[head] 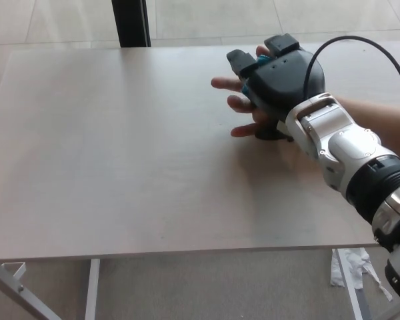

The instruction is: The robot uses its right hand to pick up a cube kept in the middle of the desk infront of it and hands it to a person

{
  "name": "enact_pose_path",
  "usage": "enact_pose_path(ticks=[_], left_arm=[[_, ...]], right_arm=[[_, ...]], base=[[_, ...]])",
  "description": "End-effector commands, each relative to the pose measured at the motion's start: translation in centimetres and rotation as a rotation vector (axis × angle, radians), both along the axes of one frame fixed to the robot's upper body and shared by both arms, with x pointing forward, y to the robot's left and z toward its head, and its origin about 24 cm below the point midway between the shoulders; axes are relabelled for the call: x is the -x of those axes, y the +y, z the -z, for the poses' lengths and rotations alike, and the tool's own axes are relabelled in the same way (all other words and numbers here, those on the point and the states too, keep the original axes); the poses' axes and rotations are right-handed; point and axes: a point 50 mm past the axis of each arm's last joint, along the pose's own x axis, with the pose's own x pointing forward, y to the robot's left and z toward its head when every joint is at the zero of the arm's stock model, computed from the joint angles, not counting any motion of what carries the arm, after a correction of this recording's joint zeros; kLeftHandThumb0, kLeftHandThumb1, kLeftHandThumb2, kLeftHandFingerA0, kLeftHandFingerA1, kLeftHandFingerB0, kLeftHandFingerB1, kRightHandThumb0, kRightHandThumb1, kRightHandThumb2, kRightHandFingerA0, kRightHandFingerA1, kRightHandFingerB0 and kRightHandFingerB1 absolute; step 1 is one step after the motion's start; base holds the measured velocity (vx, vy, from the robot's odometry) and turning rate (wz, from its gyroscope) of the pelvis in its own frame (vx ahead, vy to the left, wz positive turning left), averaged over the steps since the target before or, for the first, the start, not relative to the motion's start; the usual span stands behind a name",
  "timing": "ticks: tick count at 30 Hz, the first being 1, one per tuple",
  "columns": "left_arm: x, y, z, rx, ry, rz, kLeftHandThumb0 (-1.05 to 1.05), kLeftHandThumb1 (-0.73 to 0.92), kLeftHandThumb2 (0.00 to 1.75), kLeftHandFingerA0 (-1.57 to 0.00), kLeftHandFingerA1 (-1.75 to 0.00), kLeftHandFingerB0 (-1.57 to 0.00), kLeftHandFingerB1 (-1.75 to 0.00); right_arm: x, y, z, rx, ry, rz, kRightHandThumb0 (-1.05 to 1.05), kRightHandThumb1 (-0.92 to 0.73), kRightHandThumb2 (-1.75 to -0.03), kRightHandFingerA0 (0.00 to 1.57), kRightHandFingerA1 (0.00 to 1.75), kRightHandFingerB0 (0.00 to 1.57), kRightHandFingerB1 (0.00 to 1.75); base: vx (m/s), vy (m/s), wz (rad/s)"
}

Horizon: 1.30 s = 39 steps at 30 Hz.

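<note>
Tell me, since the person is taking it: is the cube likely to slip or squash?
Probably firm: the teal cube shows no visible squashing in the person's hand. Likely light. Mostly hidden above the person's hand, so slipperiness is unclear.

Desk point(120, 167) left half open; person's hand point(237, 100) blocks right.
</note>
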Motion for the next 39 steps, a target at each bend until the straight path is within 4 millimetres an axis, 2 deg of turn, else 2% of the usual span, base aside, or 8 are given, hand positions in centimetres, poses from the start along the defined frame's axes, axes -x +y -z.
enact_pose_path(ticks=[1, 12, 21, 22, 23, 26, 34, 39], left_arm=[[0.5, 0.2, -0.2, -0.009, 0.009, 0.008, -0.59, 0.7, 0.61, -0.56, -0.55, -0.54, -0.44], [0.6, 0.3, -0.3, -0.01, 0.002, -0.003, -0.57, 0.71, 0.61, -0.57, -0.54, -0.57, -0.45], [1.4, 0.5, -0.4, -0.014, 0.018, -0.028, -0.58, 0.71, 0.61, -0.56, -0.54, -0.57, -0.45], [1.4, 0.6, -0.5, -0.018, 0.021, -0.023, -0.58, 0.72, 0.62, -0.56, -0.55, -0.57, -0.45], [1.4, 0.6, -0.6, -0.023, 0.025, -0.017, -0.58, 0.72, 0.62, -0.56, -0.53, -0.57, -0.45], [1.7, 0.9, -0.8, -0.024, 0.025, -0.038, -0.57, 0.72, 0.62, -0.55, -0.53, -0.54, -0.44], [2.2, 1.3, -1.2, -0.047, 0.047, -0.045, -0.58, 0.72, 0.62, -0.6, -0.52, -0.6, -0.44], [2.7, 1.7, -1.7, -0.052, 0.04, -0.064, -0.56, 0.71, 0.61, -0.59, -0.53, -0.57, -0.45]], right_arm=[[-1.4, -0.3, -4.6, 0.074, 0.259, 0.159, -0.83, -0.49, -0.94, 0.0, 0.25, 0.0, 0.06], [1.4, -3.8, -13.0, -0.164, 0.087, 0.045, -0.98, -0.58, -0.98, 0.0, 0.17, 0.0, 0.02], [12.7, -11.7, -19.2, -0.503, -0.129, -0.083, -0.96, -0.53, -0.92, 0.0, 0.2, 0.0, 0.06], [13.8, -12.7, -19.6, -0.545, -0.141, -0.093, -0.79, -0.53, -0.61, 0.0, 0.13, 0.02, 0.25], [16.5, -15.2, -20.3, -0.654, -0.173, -0.107, -0.71, -0.42, -0.8, 0.0, 0.23, 0.06, 0.17], [21.3, -19.1, -20.4, -0.753, -0.287, -0.059, -0.67, -0.52, -0.58, 0.08, 0.32, 0.12, 0.25], [33.8, -27.4, -18.6, -0.926, -0.797, 0.215, -0.44, -0.45, -0.58, 0.91, 0.53, 0.63, 0.46], [38.4, -30.6, -16.4, -0.915, -1.143, 0.244, -0.28, -0.57, -0.57, 1.0, 0.71, 0.74, 0.54]], base=[[0.0, 0.0, 0.0], [0.0, 0.0, 0.0], [0.0, 0.0, 0.0], [0.0, 0.0, 0.0], [0.0, 0.0, 0.0], [0.0, 0.0, 0.0], [0.0, 0.0, 0.0], [0.0, 0.0, 0.0]])
